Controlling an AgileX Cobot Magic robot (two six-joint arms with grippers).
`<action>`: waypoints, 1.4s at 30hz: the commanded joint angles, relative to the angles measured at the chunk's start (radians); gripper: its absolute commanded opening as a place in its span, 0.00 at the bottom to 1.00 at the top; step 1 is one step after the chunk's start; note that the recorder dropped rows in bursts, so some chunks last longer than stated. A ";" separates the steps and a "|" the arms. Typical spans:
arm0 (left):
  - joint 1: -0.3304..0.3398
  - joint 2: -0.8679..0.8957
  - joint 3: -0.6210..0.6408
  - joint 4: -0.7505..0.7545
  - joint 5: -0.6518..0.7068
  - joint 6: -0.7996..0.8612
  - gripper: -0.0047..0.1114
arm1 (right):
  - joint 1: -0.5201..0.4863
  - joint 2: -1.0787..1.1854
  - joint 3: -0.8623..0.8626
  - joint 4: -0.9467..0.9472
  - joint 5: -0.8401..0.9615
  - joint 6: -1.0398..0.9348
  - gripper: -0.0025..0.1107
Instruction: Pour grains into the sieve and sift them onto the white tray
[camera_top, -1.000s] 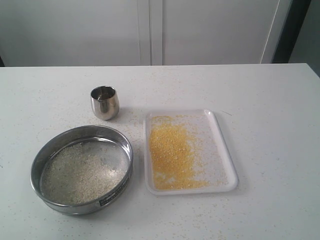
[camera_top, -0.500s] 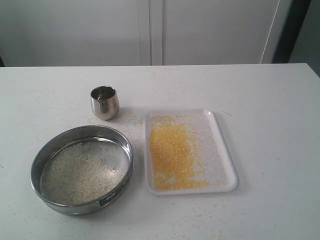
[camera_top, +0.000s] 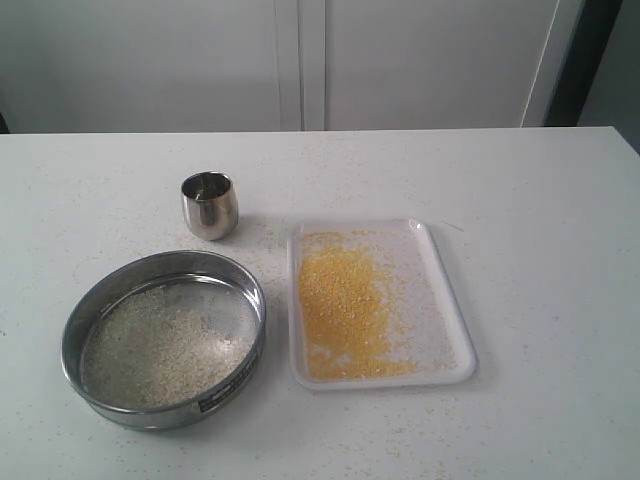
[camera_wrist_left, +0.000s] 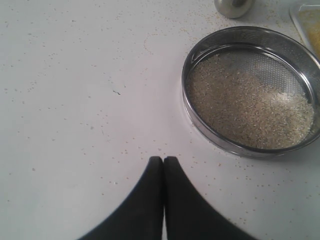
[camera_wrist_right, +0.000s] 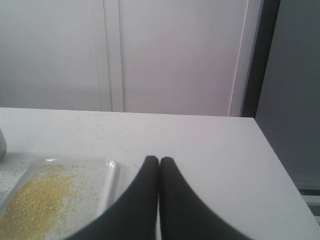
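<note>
The left gripper (camera_wrist_left: 163, 161) and right gripper (camera_wrist_right: 159, 160) are both closed, empty, apart from the sieve (camera_top: 160, 417). Just beside it, yellow grains (camera_top: 340, 310) cover the white tray (camera_top: 440, 300). Sifting looks finished, so avoid bumping the sieve.

The white tray (camera_top: 425, 242) holds yellow grains (camera_top: 340, 310), the silver sieve (camera_top: 165, 268) whitish grains (camera_top: 160, 345)

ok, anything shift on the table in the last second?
Nothing visibly changed. The wide round steel mesh sieve with whitish grains in it, the flat white plastic tray with yellow grains on it and the small steel cup all sit where they were. No arm shows in the exterior view. The left gripper and right gripper are shut and empty now.
</note>
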 joint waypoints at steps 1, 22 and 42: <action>0.004 -0.007 0.001 -0.002 0.004 -0.001 0.04 | -0.007 -0.040 0.057 -0.003 -0.006 -0.005 0.02; 0.004 -0.010 0.001 -0.002 0.004 -0.001 0.04 | -0.007 -0.040 0.280 -0.005 -0.103 -0.005 0.02; 0.004 -0.010 0.001 -0.002 0.004 -0.001 0.04 | -0.007 -0.040 0.394 -0.005 -0.175 -0.005 0.02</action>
